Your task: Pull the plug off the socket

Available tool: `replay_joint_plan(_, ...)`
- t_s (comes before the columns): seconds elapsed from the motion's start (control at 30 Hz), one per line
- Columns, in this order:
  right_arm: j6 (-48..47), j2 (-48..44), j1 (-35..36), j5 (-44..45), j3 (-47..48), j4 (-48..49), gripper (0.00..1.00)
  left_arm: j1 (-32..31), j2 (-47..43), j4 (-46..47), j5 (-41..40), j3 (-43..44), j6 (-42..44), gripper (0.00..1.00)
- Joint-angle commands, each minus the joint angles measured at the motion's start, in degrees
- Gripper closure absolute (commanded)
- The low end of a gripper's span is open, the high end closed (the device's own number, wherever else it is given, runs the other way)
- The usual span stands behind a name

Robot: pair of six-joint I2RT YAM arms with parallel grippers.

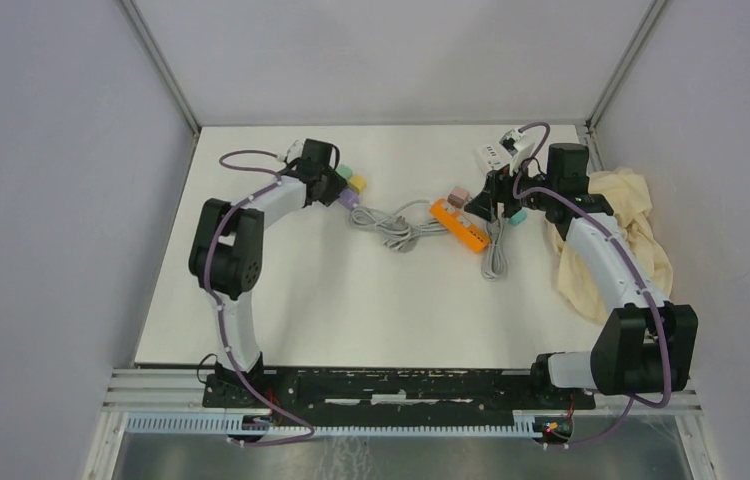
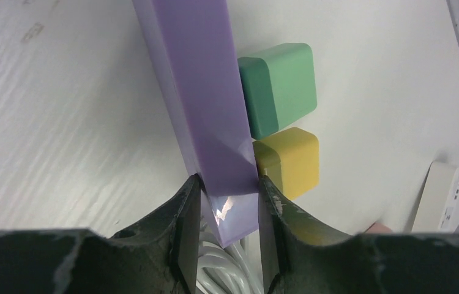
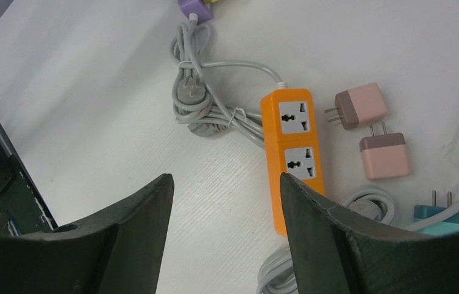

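**Operator:** Report the left arm (image 1: 251, 215).

**Technician:** The elbow is folded, behind and to the left of the left gripper (image 2: 227, 202). The forearm reaches forward and rightward to the wrist. Both fingers (image 2: 184, 245) press flat against opposite sides of the purple strip (image 2: 205, 110), which fills the gap between them.

**Operator:** And the right arm (image 1: 601, 255)?

**Technician:** The elbow sits low, behind and to the right of the right gripper (image 3: 226, 184). The forearm extends forward and leftward, and the wrist tilts the gripper downward. The jaws stand partly apart. The fingers (image 3: 147, 226) touch nothing, and the gap between them holds nothing.
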Motion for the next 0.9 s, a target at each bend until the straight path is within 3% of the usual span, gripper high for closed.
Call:
replay_joint_plan(0.0,0.6,-1.4,-0.2,-2.3,0.8,2.7,0.30,1.6,-8.4,8.9,4.0,-9.3,4.7,0.64)
replay_joint_plan(0.27,1.0,-1.5,-0.2,-2.9,0.7,2.8,0.30,5.2,-16.9,26.9,13.5,-26.7,8.9,0.62)
replay_joint_plan(0.4,1.1,-1.3,-0.2,-3.1,0.7,2.8,0.30,5.4,-22.7,36.4,19.7,-32.7,13.8,0.45)
replay_joint_plan(0.53,1.1,-1.3,-0.2,-3.4,0.7,2.9,0.30,5.4,-28.5,36.2,18.1,-36.5,15.8,0.28)
replay_joint_plan(0.67,1.3,-1.1,-0.2,-3.7,0.7,3.1,0.31,4.8,-33.0,36.9,16.2,-39.8,13.5,0.25)
replay_joint_plan(0.87,1.5,-0.9,-0.2,-3.7,0.7,3.1,0.31,-2.8,-33.8,17.7,0.2,-35.0,3.9,0.16)
